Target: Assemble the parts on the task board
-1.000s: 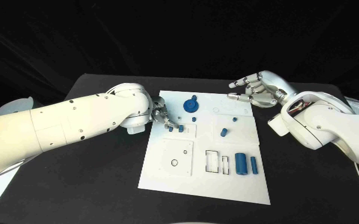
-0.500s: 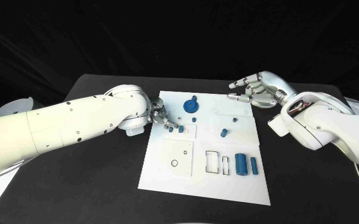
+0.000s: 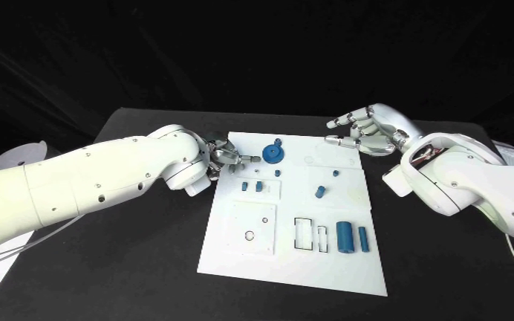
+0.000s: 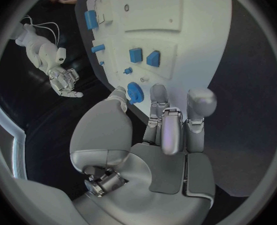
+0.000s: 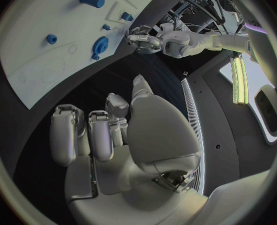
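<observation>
Left robot hand [image 3: 227, 153] has moved away from the two small blue pegs [image 3: 252, 186] it was close to a second ago and forward to the board's upper left, fingers loosely curled, holding nothing, beside the blue gear [image 3: 274, 151]. Pegs stay put at centre-left of the white board [image 3: 289, 261]. Right robot hand [image 3: 366, 131] unchanged, half-curled and empty above the board's upper right. Likely the gear is next.

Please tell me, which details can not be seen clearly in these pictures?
- Head view: whether the left hand touches the blue gear; its fingers are too small there.
- Head view: the shapes of the two small blue parts; too small.
- Right wrist view: the task board is cut by the circle's rim.
</observation>
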